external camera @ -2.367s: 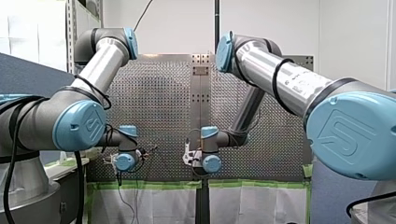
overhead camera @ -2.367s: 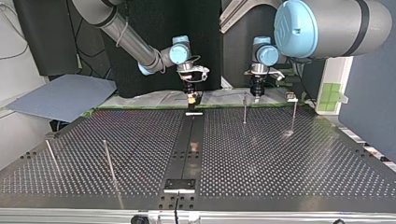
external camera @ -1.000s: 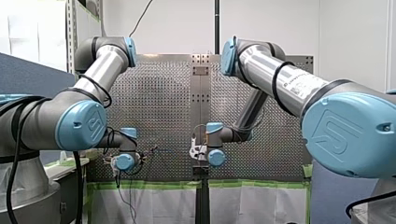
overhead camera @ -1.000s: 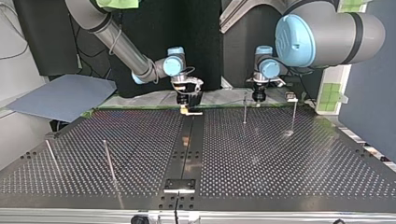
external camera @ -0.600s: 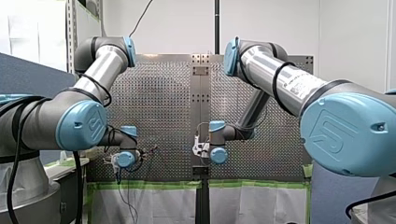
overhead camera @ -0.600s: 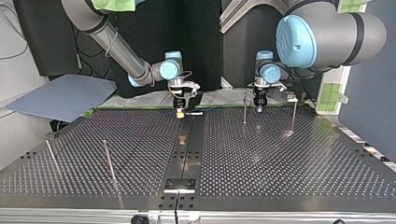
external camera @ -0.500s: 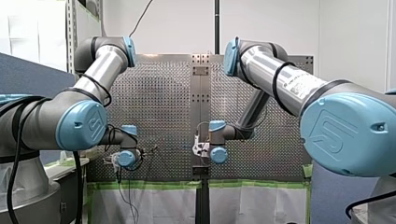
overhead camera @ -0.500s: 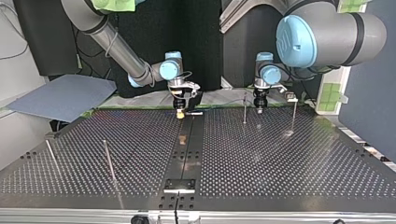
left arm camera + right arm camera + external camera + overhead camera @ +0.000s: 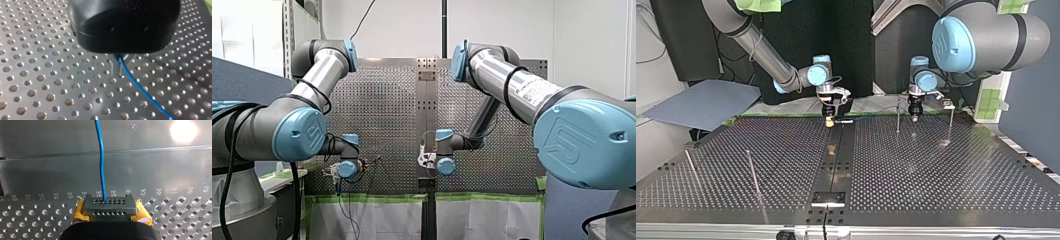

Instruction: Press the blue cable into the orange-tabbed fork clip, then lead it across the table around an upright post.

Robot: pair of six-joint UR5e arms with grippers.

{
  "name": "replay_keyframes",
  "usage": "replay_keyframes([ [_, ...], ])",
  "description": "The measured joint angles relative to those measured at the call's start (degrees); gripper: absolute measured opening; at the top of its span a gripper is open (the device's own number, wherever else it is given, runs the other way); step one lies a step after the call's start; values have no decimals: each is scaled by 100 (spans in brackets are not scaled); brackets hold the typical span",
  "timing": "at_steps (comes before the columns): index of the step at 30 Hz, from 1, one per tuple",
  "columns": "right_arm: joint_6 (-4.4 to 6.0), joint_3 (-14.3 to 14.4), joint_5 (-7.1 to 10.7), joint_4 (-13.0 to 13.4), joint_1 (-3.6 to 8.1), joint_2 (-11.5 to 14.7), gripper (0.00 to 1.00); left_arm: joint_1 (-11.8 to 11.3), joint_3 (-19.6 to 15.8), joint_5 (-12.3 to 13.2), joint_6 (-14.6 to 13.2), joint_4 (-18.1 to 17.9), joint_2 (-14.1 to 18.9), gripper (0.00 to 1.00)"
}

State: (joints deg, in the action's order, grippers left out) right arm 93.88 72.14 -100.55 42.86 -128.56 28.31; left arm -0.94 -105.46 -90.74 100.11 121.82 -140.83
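Observation:
The blue cable point(image 9: 140, 87) leaves my left gripper point(image 9: 116, 68) and trails off over the perforated table. The gripper's thin metal fingers stand slightly apart just above the plate, with the cable lying against one of them. In the top view my left gripper point(image 9: 914, 116) hangs beside an upright post point(image 9: 897, 117). From there the cable point(image 9: 876, 116) runs low to my right gripper point(image 9: 829, 121) at the centre strip. Seen from the right wrist, the cable point(image 9: 102, 162) runs straight ahead out of my right gripper point(image 9: 110, 211), whose yellow pads stand either side of a dark block with rows of holes. I cannot make out any orange-tabbed clip.
A second post point(image 9: 950, 122) stands further towards the top view's right. Two more posts point(image 9: 753, 172) lean at its near left. A small silver plate point(image 9: 843, 121) lies beside my right gripper. A blue-grey sheet point(image 9: 701, 102) lies off the table's far left corner.
My right gripper has moved down and towards the top view's left, to the table's centre strip. My left gripper has sunk a little beside the post. Both have barely moved in the last half second.

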Motion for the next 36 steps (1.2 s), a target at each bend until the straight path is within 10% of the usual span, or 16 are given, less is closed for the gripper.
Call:
replay_keyframes([
  [2,0,1,6,-5,0,0,0,-8,-1,61,-33,38,0,69],
  [3,0,1,9,-9,-1,-1,0,-14,0,108,-49,64,0,69],
  [4,0,1,12,-16,-1,-1,0,-20,0,139,-58,87,0,100],
  [17,0,4,17,-183,-8,1,0,-58,-143,384,-389,460,6,100],
  [36,-17,5,17,-351,14,4,0,-351,-1127,1373,-660,-10,678,100],
])
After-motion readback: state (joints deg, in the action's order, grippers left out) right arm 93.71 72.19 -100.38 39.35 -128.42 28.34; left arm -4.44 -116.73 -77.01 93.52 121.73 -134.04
